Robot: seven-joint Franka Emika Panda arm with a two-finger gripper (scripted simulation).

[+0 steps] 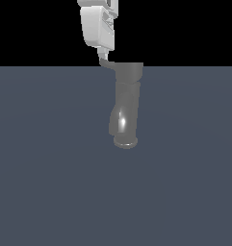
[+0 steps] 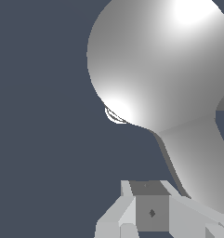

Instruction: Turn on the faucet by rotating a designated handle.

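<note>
The faucet (image 1: 126, 108) is a glossy grey upright cylinder on a flared base ring, with a wider cap (image 1: 130, 72) on top. The handle (image 1: 109, 65) is a thin grey lever sticking out from the cap toward the exterior view's left. My white gripper (image 1: 104, 53) hangs down from above, and its narrow tip meets the handle's outer end. The fingers look pressed together with nothing between them. In the wrist view a big rounded part of the faucet (image 2: 160, 60) fills the upper right, narrowing down beside my gripper (image 2: 150, 214).
A flat dark blue-grey floor (image 1: 45, 182) spreads all around the faucet. Black background lies above the horizon line. No other objects show.
</note>
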